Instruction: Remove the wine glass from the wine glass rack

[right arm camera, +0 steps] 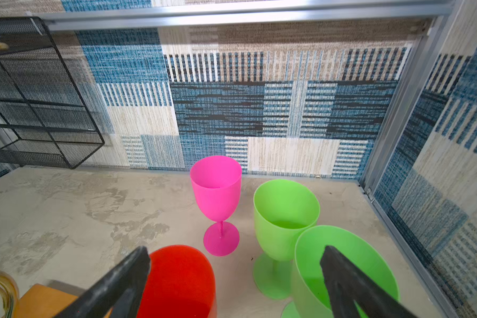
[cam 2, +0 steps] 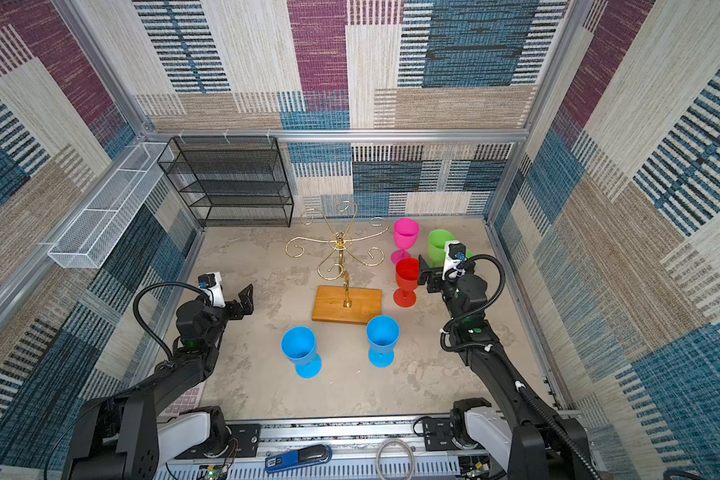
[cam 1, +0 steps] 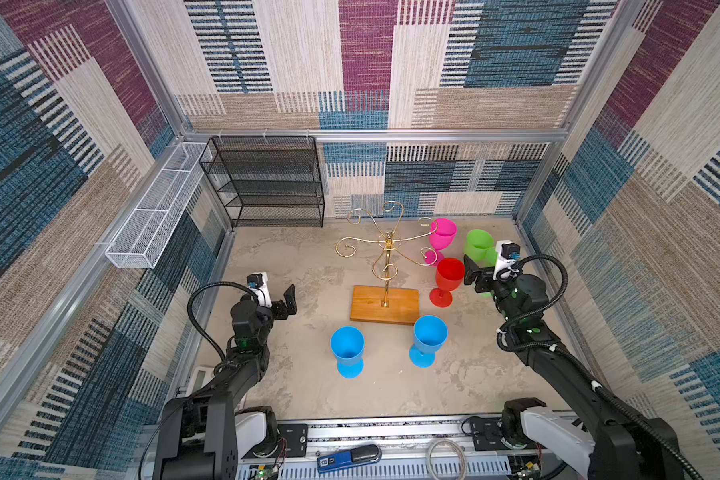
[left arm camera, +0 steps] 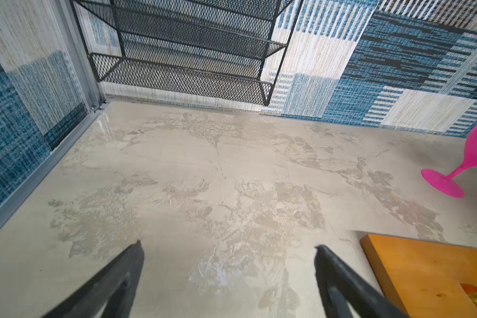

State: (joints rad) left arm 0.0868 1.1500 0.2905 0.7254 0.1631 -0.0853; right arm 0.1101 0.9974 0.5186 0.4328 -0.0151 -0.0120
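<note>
The gold wire wine glass rack (cam 1: pixel 370 309) stands mid-table, with the pink wine glass (cam 1: pixel 442 235), green wine glass (cam 1: pixel 478 245) and red wine glass (cam 1: pixel 449 274) upright on the table (cam 1: pixel 300 257) to its right and two blue wine glasses (cam 1: pixel 347 345) in front. The right gripper (right arm camera: pixel 236 250) hangs above the red and green ones, jaws wide and empty. The left gripper (left arm camera: pixel 228 247), left of the rack, is likewise wide and empty.

Probably a robotics lab cell, aluminium frame (cam 1: pixel 433 135), patterned wall panels (cam 1: pixel 366 62)
</note>
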